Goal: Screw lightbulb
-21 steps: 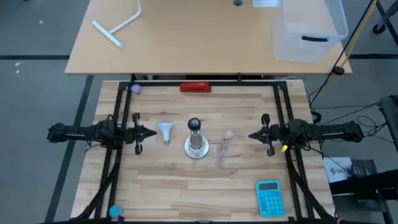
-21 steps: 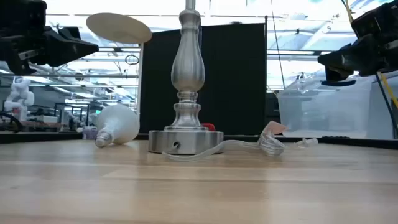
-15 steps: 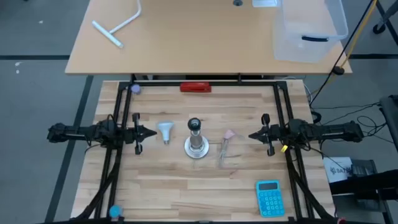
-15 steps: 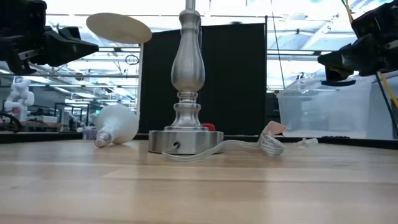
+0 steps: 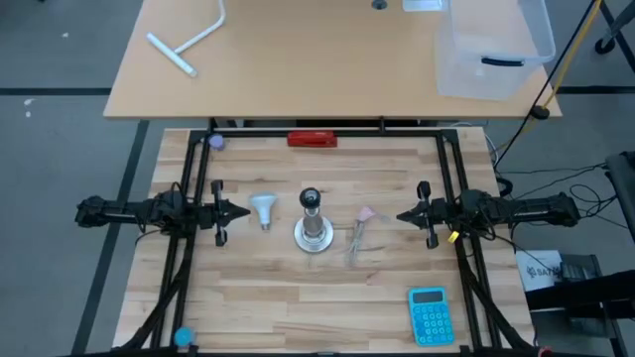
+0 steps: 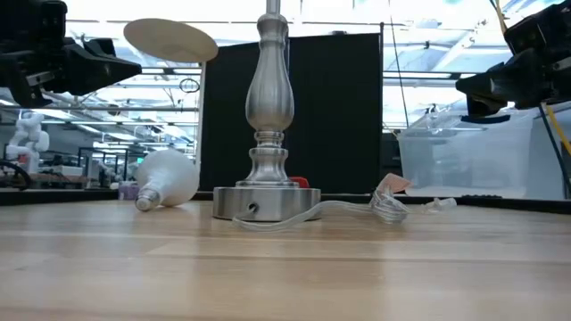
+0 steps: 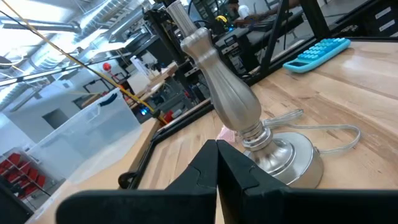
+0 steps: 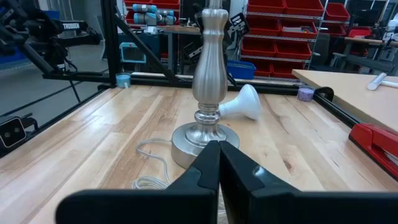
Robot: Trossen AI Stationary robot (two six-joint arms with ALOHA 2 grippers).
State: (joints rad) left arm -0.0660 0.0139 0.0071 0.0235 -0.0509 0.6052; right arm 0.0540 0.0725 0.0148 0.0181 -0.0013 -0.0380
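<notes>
Both arms idle, nothing held. Left claw [image 5: 241,211] closed, hovering above the tabletop [image 5: 268,297] near its left edge. Right claw [image 5: 402,215] closed, hovering near the right edge. Lightbulb [image 5: 263,209] lies on its side mid-tabletop, just beside the left claw tip, between it and the lamp stand [image 5: 313,226]. Stand upright at centre, clear cord [image 5: 354,243] trailing to its right. Blue calculator [image 5: 430,314] near the front right corner.
</notes>
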